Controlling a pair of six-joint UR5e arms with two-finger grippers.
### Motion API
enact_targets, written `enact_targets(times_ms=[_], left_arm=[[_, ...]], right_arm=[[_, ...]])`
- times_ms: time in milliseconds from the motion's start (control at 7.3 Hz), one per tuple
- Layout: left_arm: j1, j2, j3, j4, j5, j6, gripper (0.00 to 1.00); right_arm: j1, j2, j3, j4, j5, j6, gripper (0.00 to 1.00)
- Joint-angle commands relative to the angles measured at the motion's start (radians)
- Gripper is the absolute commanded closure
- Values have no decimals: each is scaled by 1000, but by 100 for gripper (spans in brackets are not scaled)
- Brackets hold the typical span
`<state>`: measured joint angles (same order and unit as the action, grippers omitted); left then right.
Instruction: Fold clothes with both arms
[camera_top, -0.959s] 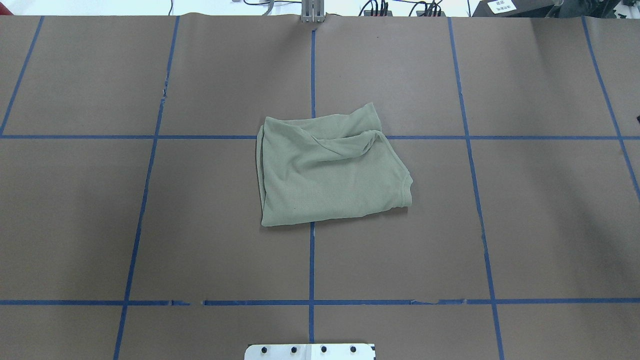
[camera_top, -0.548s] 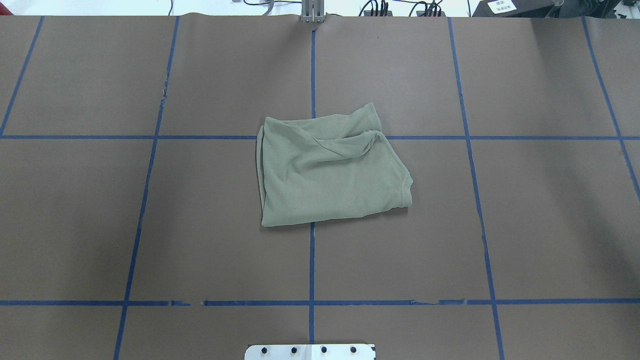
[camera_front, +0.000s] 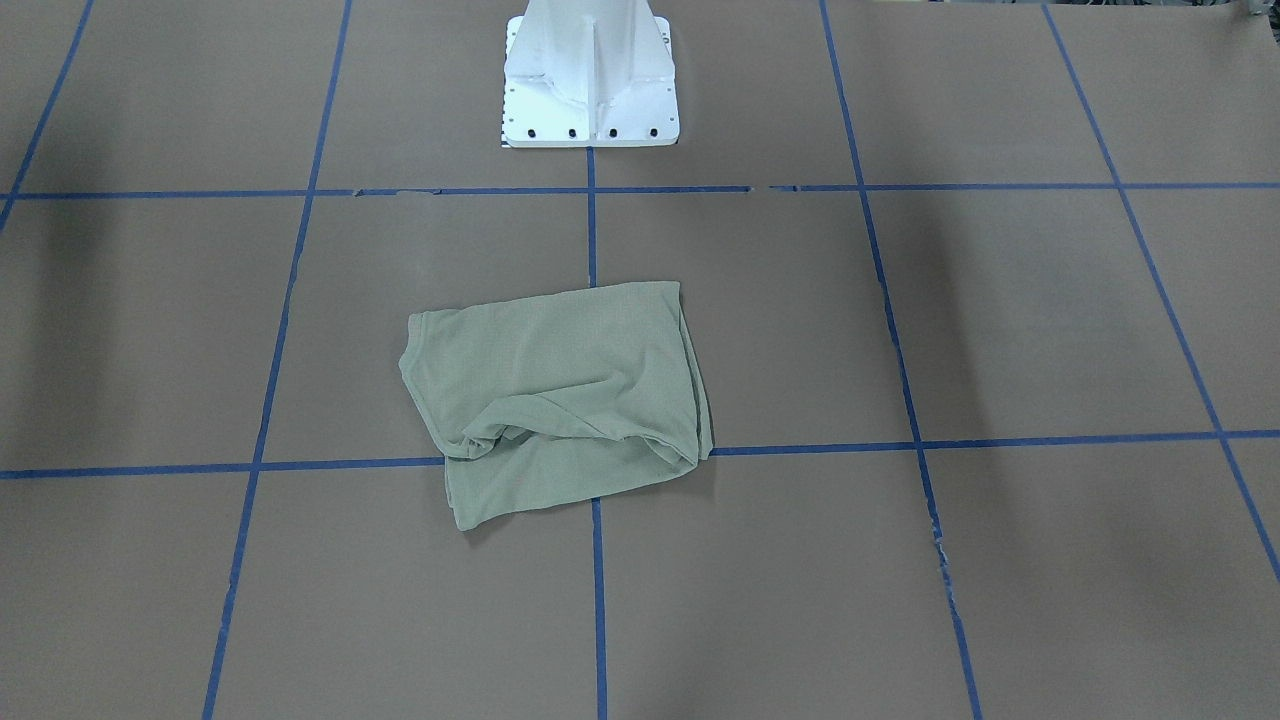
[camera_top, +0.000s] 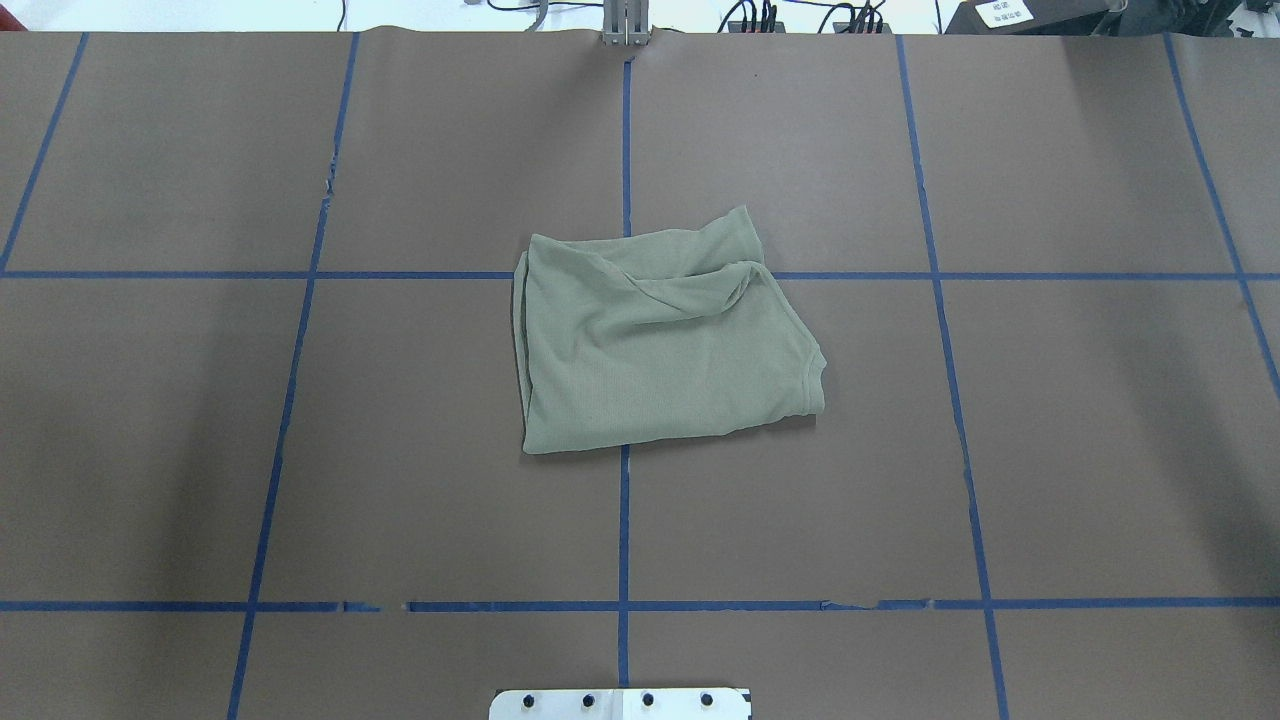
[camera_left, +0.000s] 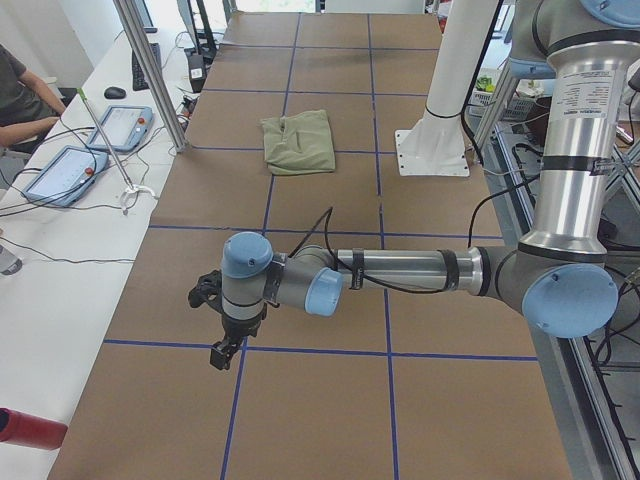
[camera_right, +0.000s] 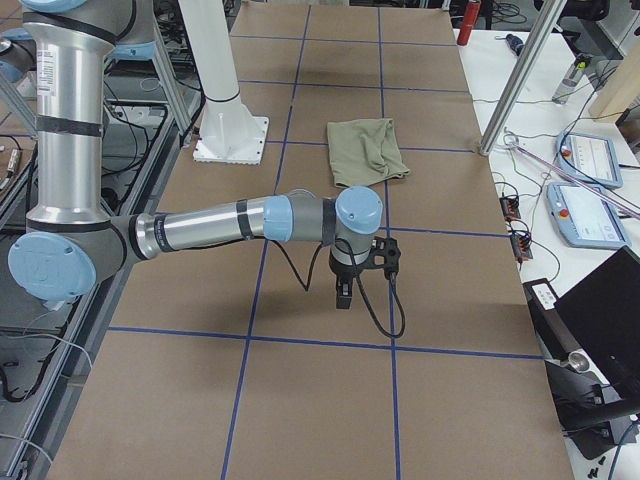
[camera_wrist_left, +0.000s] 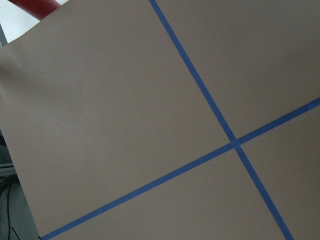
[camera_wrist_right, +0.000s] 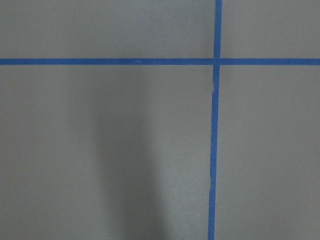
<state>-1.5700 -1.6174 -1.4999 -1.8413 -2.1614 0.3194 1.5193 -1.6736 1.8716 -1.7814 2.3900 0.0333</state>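
The clothes, one pale sage-green shirt (camera_top: 660, 345), lie folded into a rough rectangle at the table's middle, with a rumpled fold along the far edge (camera_front: 560, 400). Nothing touches the shirt. Both arms are far from it, out over the table's ends. My left gripper (camera_left: 218, 352) hangs over bare paper in the exterior left view; the shirt (camera_left: 298, 140) lies well beyond it. My right gripper (camera_right: 343, 295) points down in the exterior right view, short of the shirt (camera_right: 366, 150). I cannot tell whether either is open or shut. Both wrist views show mostly paper and tape.
Brown paper with a blue tape grid (camera_top: 624, 530) covers the table. The white pedestal base (camera_front: 590, 75) stands at the robot's side. Tablets (camera_left: 120, 125) and cables lie on the side benches, where a person's arm (camera_left: 20, 125) rests. A red object (camera_left: 25, 428) lies near the corner.
The shirt has not moved. A small dark shape at the overhead view's right edge one second ago has gone out of view.
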Motion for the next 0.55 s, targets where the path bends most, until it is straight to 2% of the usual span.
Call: enact_targets(times_ms=[0,137,274,411], left_arm=[[1,-1,-22,43,-17,-140,1],[2,7,-98,135,-94,-249,1],[1,14,-149,205,-122,-250,1],[1,49,-186,224,-123,-241,1]], right_arm=[[18,-37,-2,2,1,-12,0],[31,-46,0,10,1,-12,0],[36,-47,0,10,1,-12,0],[36,-48,-3,10,1,-12,0]])
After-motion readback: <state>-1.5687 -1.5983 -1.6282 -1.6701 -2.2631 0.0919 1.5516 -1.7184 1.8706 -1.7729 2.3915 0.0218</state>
